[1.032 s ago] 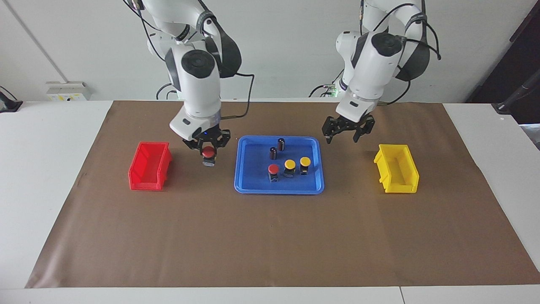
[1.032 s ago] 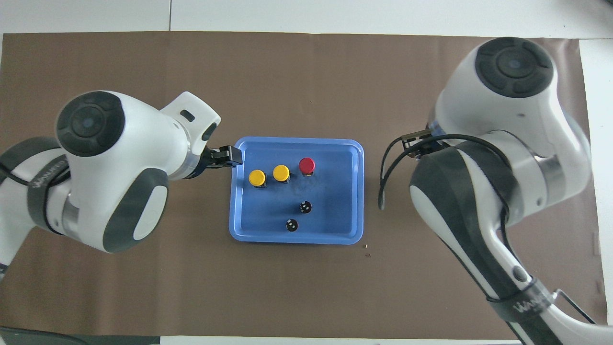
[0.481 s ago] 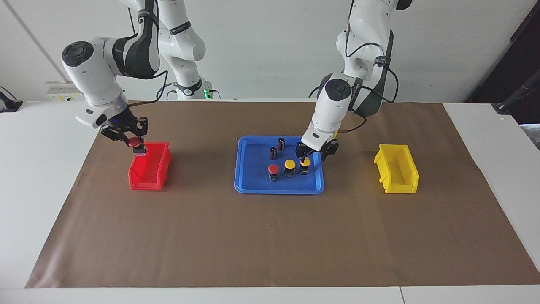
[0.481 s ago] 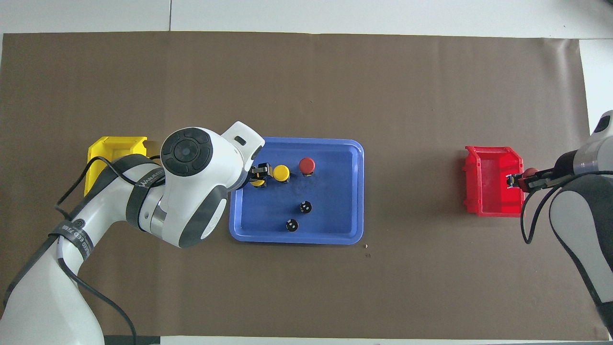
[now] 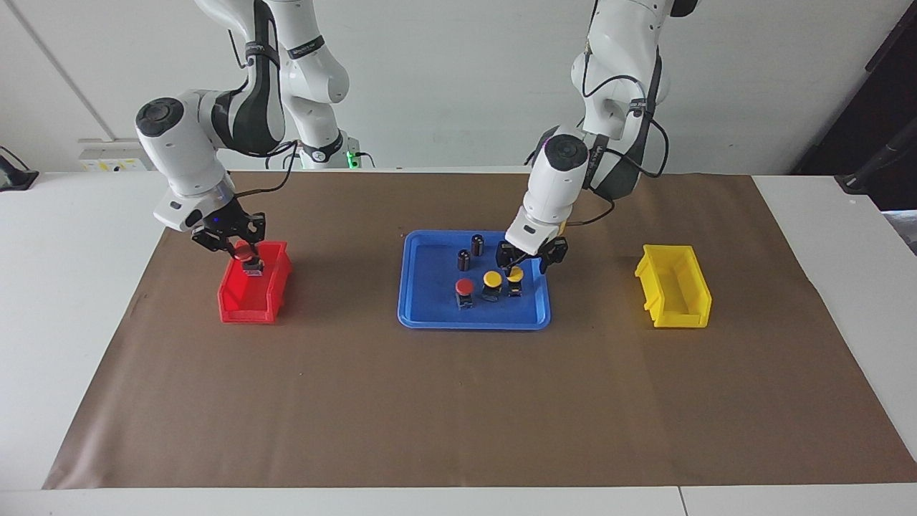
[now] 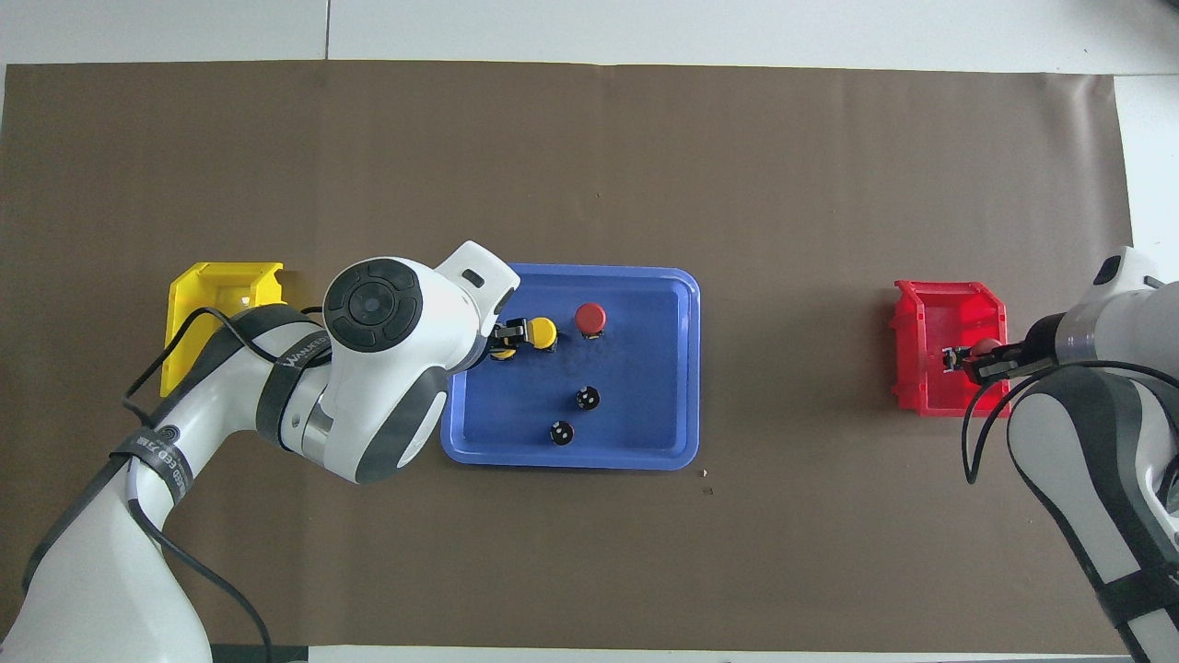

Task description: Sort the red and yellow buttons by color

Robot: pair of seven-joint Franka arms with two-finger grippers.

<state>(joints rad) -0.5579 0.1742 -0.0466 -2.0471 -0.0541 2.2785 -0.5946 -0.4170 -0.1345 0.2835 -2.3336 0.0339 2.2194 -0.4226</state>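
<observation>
1. The blue tray (image 5: 430, 315) sits mid-desk on the brown paper (image 5: 458, 401). It holds one red button (image 5: 464, 289), two yellow buttons and two dark cylinders (image 5: 471, 252) with silvery tops. The cylinders stand nearer to the robots than the buttons.
2. The red bin (image 5: 243, 301) lies toward the right arm's end of the desk, the yellow bin (image 5: 677, 304) toward the left arm's end. Nothing shows inside the yellow bin.
3. The right pincer (image 5: 243, 251) hangs over the red bin, pinching a second red button (image 6: 986, 347) by its round cap, the blocky base hanging into the bin's opening.
4. The left pincer (image 5: 517, 269) is low over the tray with its fingers spread around the yellow button nearest the yellow bin (image 5: 516, 275); whether they touch it cannot be told.
5. The other yellow button (image 5: 492, 279) stands just beside it, between it and the red one. Each button has a round coloured cap on a black-and-silver base.
</observation>
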